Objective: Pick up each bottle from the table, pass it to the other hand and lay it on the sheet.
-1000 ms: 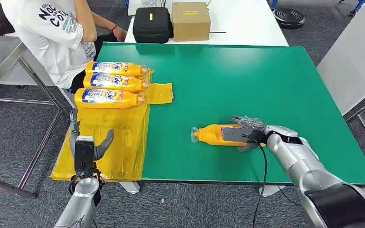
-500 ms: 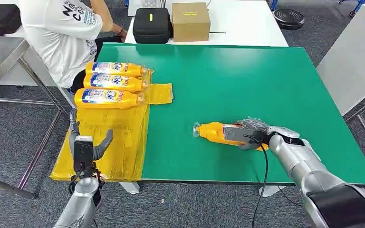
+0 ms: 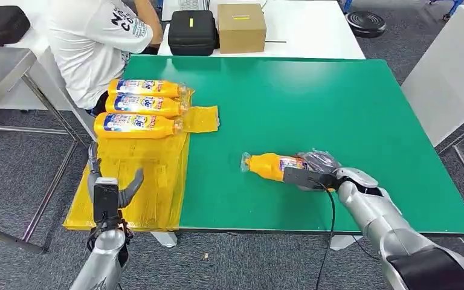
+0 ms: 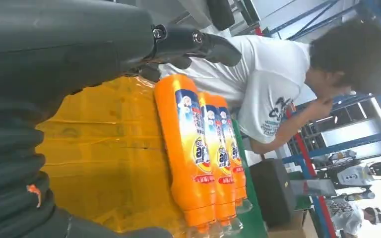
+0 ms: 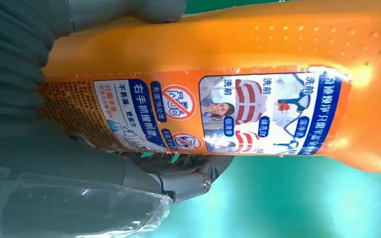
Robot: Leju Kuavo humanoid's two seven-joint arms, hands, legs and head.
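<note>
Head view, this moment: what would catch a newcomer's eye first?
The orange bottle seen against the green table, gripped by the right hand near the front edge. Next, three matching bottles lined up on the yellow sheet at the table's left, the left hand open over its near edge.

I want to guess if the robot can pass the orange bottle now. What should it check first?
1. Right hand grips the orange bottle: ok, fingers wrap it in the right wrist view.
2. Bottle off the green table: cannot tell.
3. Left hand free to receive: ok, fingers apart, holding nothing.
4. Room on the yellow sheet: ok, bare below the three laid bottles.
5. Person away from the handover path: ok.
</note>
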